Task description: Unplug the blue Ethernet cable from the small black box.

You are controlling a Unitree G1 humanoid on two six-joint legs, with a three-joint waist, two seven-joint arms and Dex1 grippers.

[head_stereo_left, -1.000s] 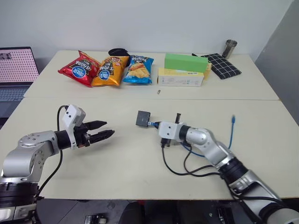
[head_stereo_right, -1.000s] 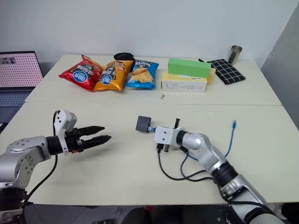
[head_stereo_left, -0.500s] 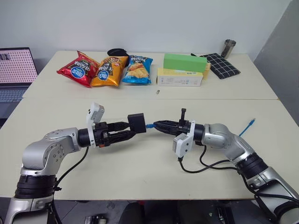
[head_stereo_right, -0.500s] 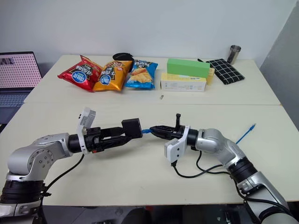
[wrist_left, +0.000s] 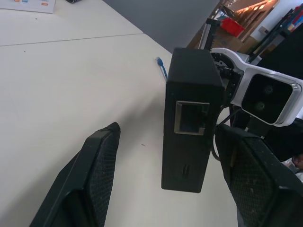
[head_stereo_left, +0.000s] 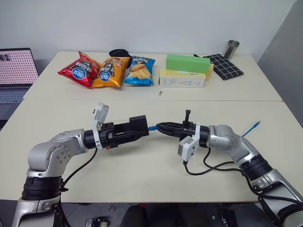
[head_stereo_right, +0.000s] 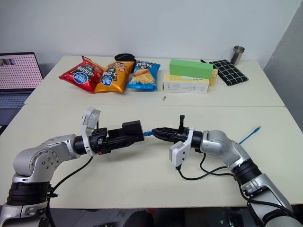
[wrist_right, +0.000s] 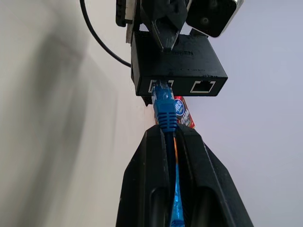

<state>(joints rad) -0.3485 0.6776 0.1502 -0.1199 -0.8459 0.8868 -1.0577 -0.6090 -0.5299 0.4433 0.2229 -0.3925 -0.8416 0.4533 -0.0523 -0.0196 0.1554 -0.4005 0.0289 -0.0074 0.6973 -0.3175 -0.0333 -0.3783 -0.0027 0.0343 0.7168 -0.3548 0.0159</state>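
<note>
- A pale cream table (head_stereo_left: 142, 179) made of two tops pushed together stands before a white wall, with a grey partition at the far right.
- Above the near tabletop, the left gripper (head_stereo_left: 135, 131) points toward the right; its two black fingers stand wide, one on either side of a small flat matte-black plastic box (head_stereo_left: 140, 125), which is lifted off the table. The left wrist view shows the box (wrist_left: 189, 118) set between the fingers (wrist_left: 97, 179) with a gap on one side, so a firm grip cannot be confirmed.
- The right gripper (head_stereo_left: 161, 127) points left toward the box, its fingers closed tight on a thin bright-blue Ethernet cable (wrist_right: 165, 111) just behind the plug. In the right wrist view the plug sits in one of two ports on the box's side (wrist_right: 177, 71).
- The cable's free end (head_stereo_left: 255, 125) lies on the table at the right, well apart from the box.
- On the far tabletop lie a red crisp bag (head_stereo_left: 78, 71), an orange crisp bag (head_stereo_left: 110, 72) and a blue crisp bag (head_stereo_left: 140, 70).
- To their right a green carton (head_stereo_left: 188, 63) sits on a yellow carton (head_stereo_left: 182, 79).
- Farther right are a black checked cloth (head_stereo_left: 226, 66) and a steel cup (head_stereo_left: 232, 48).
- A laptop (head_stereo_left: 16, 68) sits at the far left.
</note>
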